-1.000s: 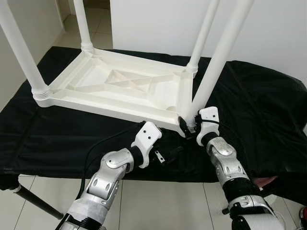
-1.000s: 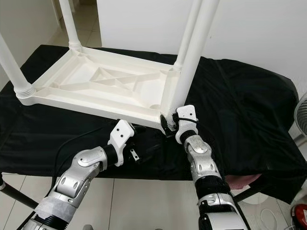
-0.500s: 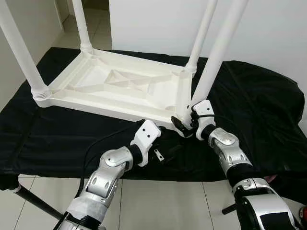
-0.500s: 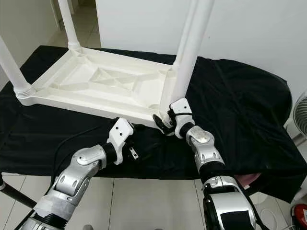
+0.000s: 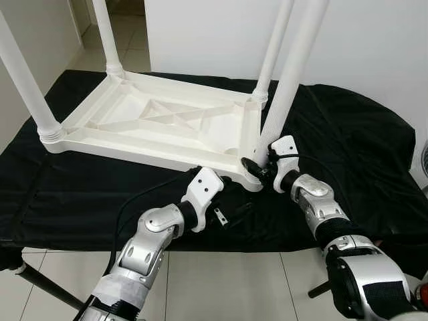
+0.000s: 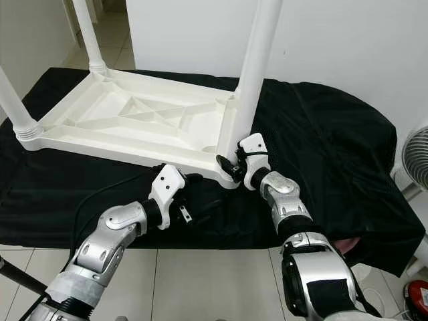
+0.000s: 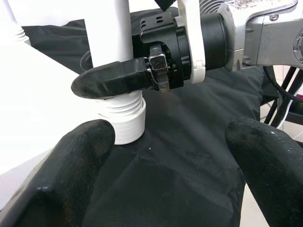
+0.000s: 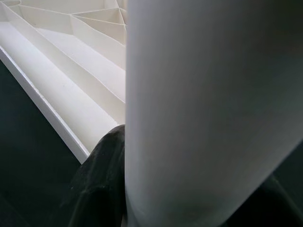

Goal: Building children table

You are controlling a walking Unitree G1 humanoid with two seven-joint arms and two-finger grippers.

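- Left gripper (image 5: 231,212): hovers over the near edge of the black cloth (image 5: 374,154), just short of the table's near right corner. Its two fingers (image 7: 71,175) are spread apart with nothing between them.
- Right gripper (image 5: 257,168): at the near right corner of the white table top (image 5: 167,127), with its fingers pinching the base of the near right leg (image 5: 287,87). The right wrist view has this leg pressed against one black finger (image 8: 102,189).
- The threaded collar (image 7: 124,118) at the foot of the gripped leg sits at the corner socket; whether it is fully seated cannot be told.
- The white table top lies upside down on the cloth, ribbed underside facing up, occupying the left and middle of the surface.
- Near left leg (image 5: 23,73): upright in its corner socket.
- Far left leg (image 5: 105,37) and far right leg (image 5: 273,50): both upright at the far corners.
- Tiled floor (image 5: 221,287) is visible below the near edge of the cloth.
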